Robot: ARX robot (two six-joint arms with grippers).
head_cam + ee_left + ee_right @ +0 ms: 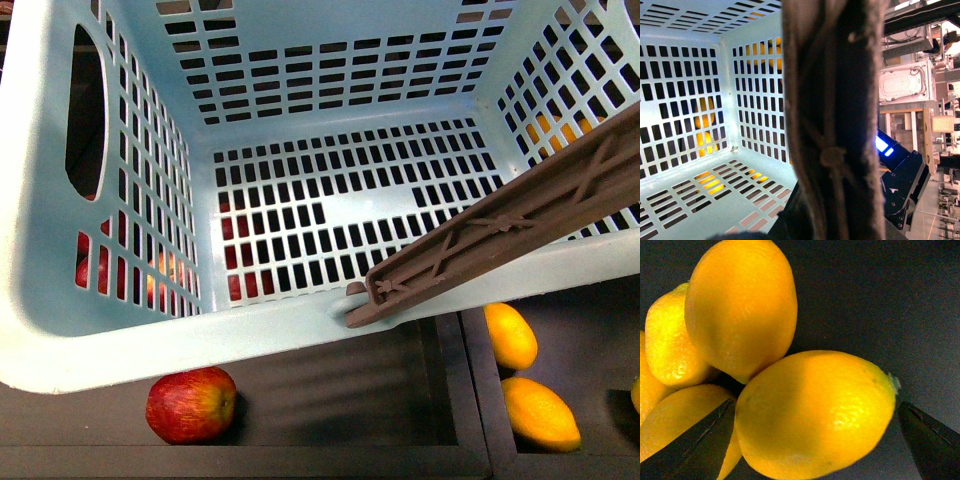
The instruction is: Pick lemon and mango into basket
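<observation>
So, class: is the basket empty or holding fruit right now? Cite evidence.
Empty: the basket shows bare lattice floor and walls; fruit colours appear only through the slots, from outside.

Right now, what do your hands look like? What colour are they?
My right gripper shows only its two fingers. They are plain, matt and almost black, and each narrows to a wedge-shaped tip. No cables, stickers or markings show on them. My left gripper is hidden, because that wrist camera sees mostly a blurred brown handle. Neither arm shows in the front view.
</observation>
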